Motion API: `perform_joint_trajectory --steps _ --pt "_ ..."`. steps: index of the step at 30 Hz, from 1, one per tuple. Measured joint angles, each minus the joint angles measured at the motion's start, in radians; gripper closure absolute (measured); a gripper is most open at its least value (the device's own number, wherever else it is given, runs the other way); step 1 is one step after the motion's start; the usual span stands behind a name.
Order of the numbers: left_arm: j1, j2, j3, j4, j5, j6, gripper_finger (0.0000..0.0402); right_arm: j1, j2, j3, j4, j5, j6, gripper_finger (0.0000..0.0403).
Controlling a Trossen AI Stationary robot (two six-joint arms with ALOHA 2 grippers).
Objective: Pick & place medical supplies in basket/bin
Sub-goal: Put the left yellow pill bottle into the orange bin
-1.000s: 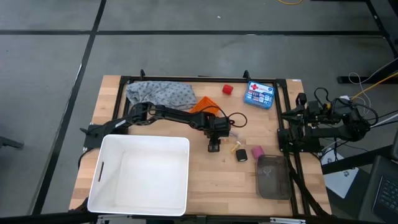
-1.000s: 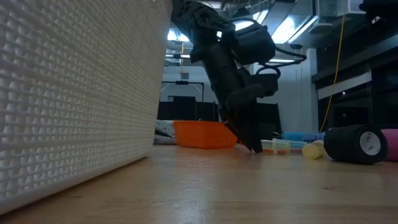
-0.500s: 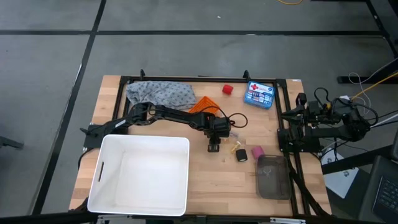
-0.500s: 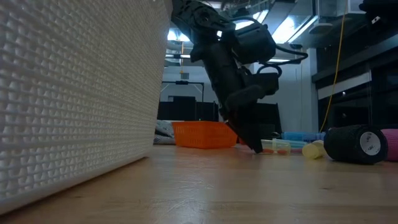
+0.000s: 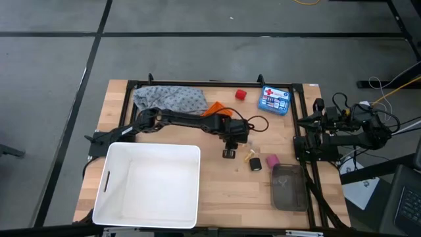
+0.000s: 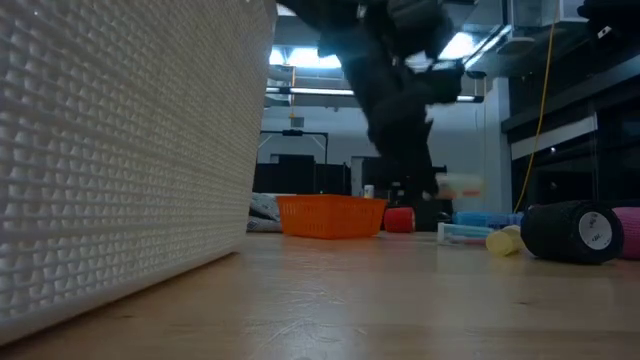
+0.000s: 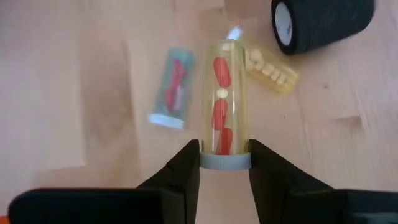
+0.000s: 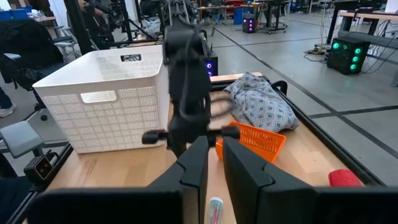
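Note:
My left gripper [image 7: 224,163] hangs above the table's middle [image 5: 229,153], shut on a clear tube with red pieces [image 7: 222,93]. A second clear tube [image 7: 172,90] lies on the wood below, beside a yellowish wrapped piece [image 7: 270,68] and a black roll [image 7: 320,22]. The pink roll [image 5: 271,160] sits next to the black roll [image 5: 255,164]. The red roll [image 5: 241,94], the orange basket [image 5: 214,108] and the grey patterned cloth [image 5: 170,99] lie at the far side. My right gripper [image 8: 214,163] rests at the table's right edge, shut. My left gripper pinches the tube at its grey-capped end [image 7: 225,160], one finger on each side. The fingers slant downward and the tube points on ahead of them. The tube is clear of the table and shows blurred and about level in the low view [image 6: 460,185].
A big white tub [image 5: 148,184] fills the near left. A blue-and-white first-aid box [image 5: 274,100] lies at the far right, a grey see-through pouch [image 5: 289,186] at the near right. Bare wood lies between the tub and the rolls.
My left gripper has risen from the tabletop and rolled a little, carrying one clear tube up with it. That tube is now lifted clear, while the second tube has stayed on the wood.

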Motion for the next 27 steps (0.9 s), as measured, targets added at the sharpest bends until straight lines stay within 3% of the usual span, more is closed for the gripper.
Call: perform_joint_trajectory --steps 7,10,19,27 --pt "0.026 -0.001 0.202 -0.283 -0.181 0.066 0.0302 0.000 0.000 0.000 0.000 -0.033 -0.002 0.0350" --pt "0.061 0.000 0.267 -0.427 -0.205 0.064 0.0302 0.000 0.000 0.000 -0.001 -0.058 -0.004 0.0350" --pt "0.207 0.000 0.321 -0.635 -0.163 0.024 0.0302 0.000 0.000 0.000 -0.001 -0.060 -0.006 0.0350" --pt "0.313 0.000 0.258 -0.639 -0.103 0.025 0.0302 0.000 0.000 0.000 -0.001 -0.060 -0.006 0.0350"
